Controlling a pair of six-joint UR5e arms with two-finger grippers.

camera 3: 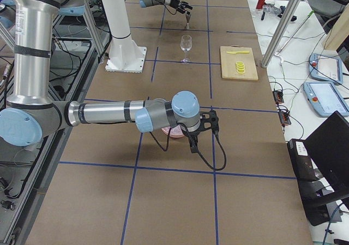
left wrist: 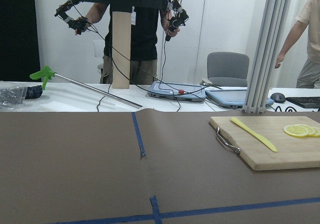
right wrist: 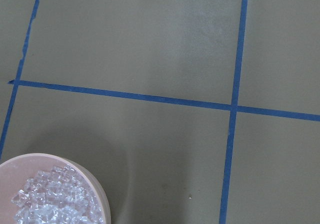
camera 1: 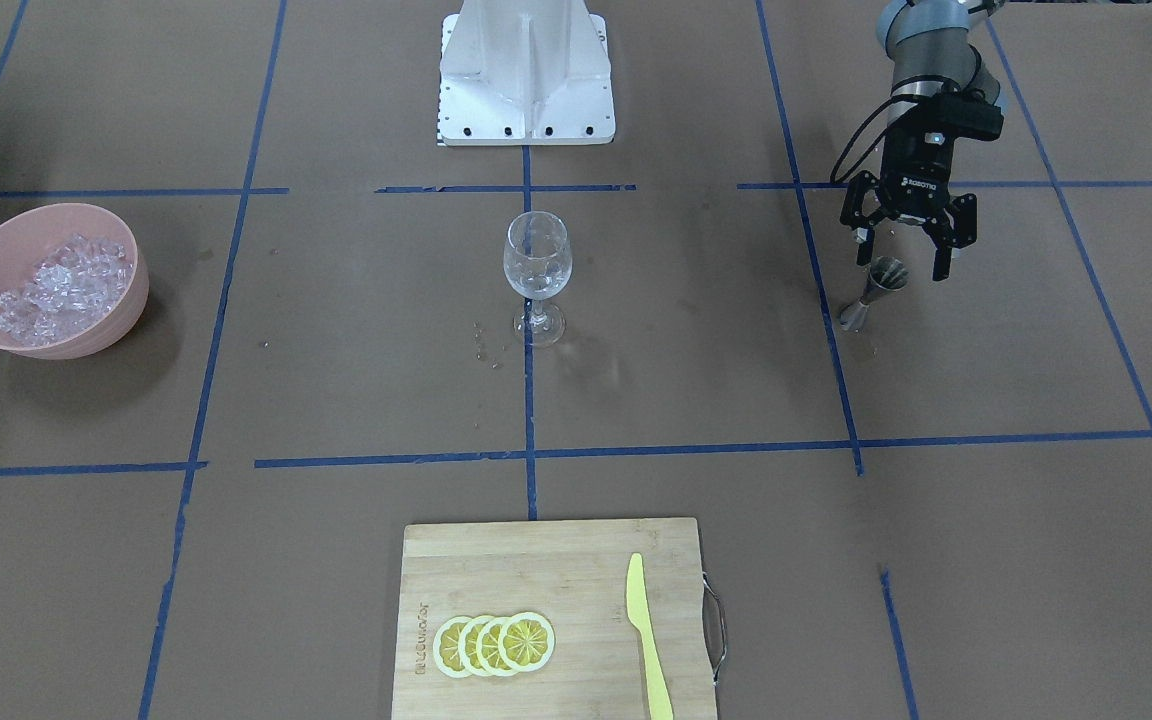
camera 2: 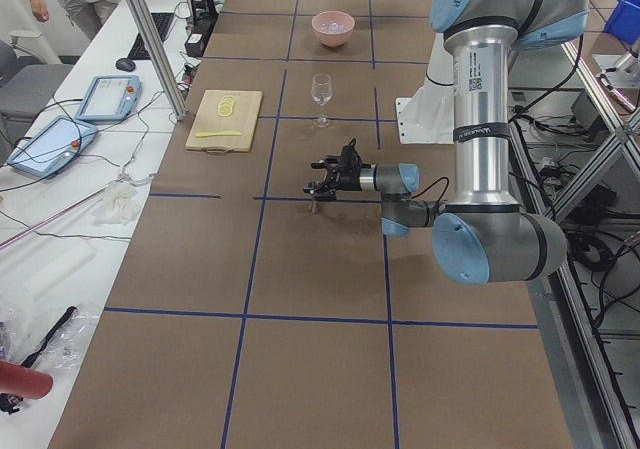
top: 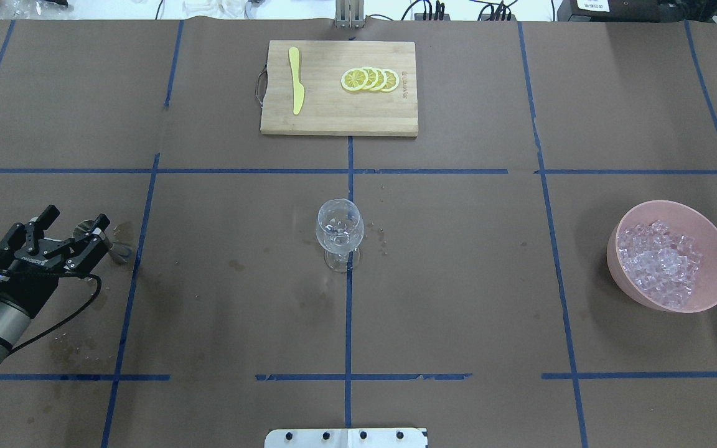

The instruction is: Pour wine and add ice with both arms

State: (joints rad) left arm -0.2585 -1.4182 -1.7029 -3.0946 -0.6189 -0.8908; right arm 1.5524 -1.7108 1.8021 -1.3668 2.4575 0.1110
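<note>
We'd pinch the light, slick steel jigger (camera 1: pixel 871 293) at its waist with the left gripper (camera 1: pixel 901 262), jaws spread wide; the right gripper (camera 3: pixel 199 136) is open too.

The left gripper (camera 1: pixel 901 264) bears the white word "ROBOTIQ" on its black body. The board (camera 1: pixel 556 560) has a brand word burnt in along one edge, too small to read. A label on the left arm (camera 2: pixel 481 99) is illegible.

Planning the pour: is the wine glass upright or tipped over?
Upright. The wine glass stands on its foot on the table, bowl above the stem, in the front-facing view.
</note>
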